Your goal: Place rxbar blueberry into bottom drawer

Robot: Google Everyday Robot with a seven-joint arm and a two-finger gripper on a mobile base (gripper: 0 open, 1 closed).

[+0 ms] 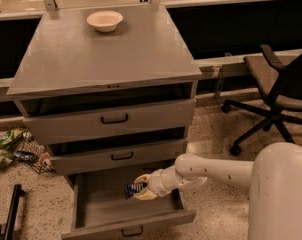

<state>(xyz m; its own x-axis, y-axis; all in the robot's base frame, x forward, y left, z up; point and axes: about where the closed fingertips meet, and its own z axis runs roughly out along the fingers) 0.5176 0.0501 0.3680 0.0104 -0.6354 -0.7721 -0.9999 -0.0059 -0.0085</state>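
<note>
Terrazzo flooring [216, 151] surrounds the cabinet [106, 59]. Lower centre, the rxbar blueberry [133, 188] is pinched by the gripper [142, 190] jaws above the bottom drawer [98, 213]; released high, it could bounce out.

The bottom drawer [98, 209], deep grey metal with a small black handle on its front, stands pulled out toward 6 o'clock. The rxbar blueberry [134, 188], a small flat dark blue wrapper with white markings, sits inside it about 1 o'clock of the drawer's middle. The pincer [143, 190], reaching in from 3 o'clock, clamps its 3 o'clock end; whether the bar touches the floor cannot be told.
</note>
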